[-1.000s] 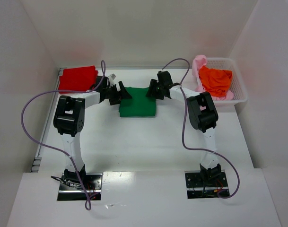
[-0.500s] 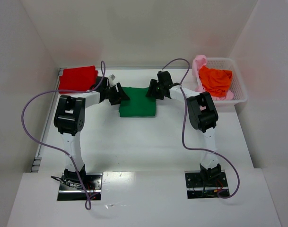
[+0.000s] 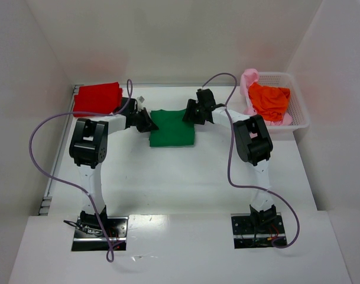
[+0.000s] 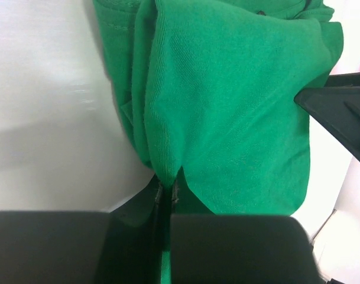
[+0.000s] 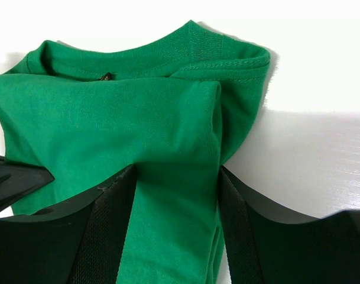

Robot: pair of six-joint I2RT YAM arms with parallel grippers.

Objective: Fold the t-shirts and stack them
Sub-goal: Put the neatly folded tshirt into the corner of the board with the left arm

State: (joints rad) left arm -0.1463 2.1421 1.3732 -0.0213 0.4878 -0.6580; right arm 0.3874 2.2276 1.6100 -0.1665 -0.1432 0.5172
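Note:
A dark green t-shirt [image 3: 172, 128] lies folded at mid-table, filling the left wrist view [image 4: 227, 106] and the right wrist view [image 5: 120, 112]. My left gripper [image 3: 149, 123] is at its left edge, shut on a thin pinch of the green cloth [image 4: 168, 189]. At the shirt's far right corner, near the collar, my right gripper [image 3: 188, 112] has its jaws part open, pressed on both sides of a thick folded band of the shirt [image 5: 177, 177]. A folded red t-shirt [image 3: 97, 98] lies at the far left. The orange t-shirt [image 3: 269, 99] and the pale pink t-shirt [image 3: 249, 80] sit crumpled together at the far right.
A white mesh basket [image 3: 301, 115] at the far right holds the orange and pink shirts. White walls close in the table on the left, back and right. Purple cables loop out from both arms.
My left gripper has shut on the green shirt's left edge; a second ago its jaws stood open. The right arm and the shirts have not moved.

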